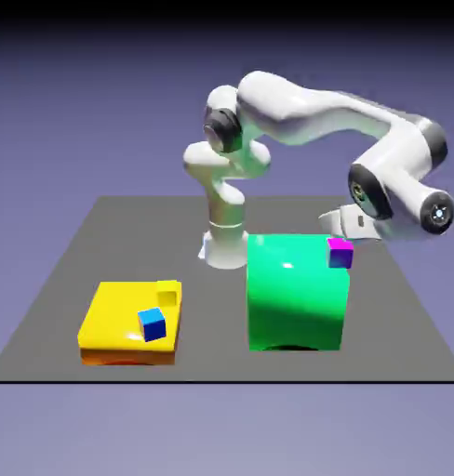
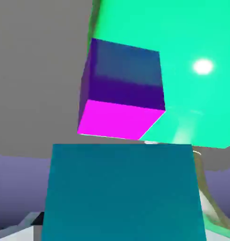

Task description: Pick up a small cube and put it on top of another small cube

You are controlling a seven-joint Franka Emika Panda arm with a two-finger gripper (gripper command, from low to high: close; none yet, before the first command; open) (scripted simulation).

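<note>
Hand view: the gripper [image 2: 124, 235] is clenched on the cyan cube [image 2: 124, 193], which fills the lower frame. Just beyond it, the magenta cube [image 2: 121, 89] rests at a corner of the green block [image 1: 296, 293].

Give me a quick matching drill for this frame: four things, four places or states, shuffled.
Things:
1. cyan cube
2. magenta cube
3. blue cube
4. green block

Places or states:
A. on the yellow slab
B. on the table, carrying a small cube
C. held in the shut gripper
D. at the green block's top corner, exterior view's right

Pairs: 1-C, 2-D, 3-A, 4-B
</note>
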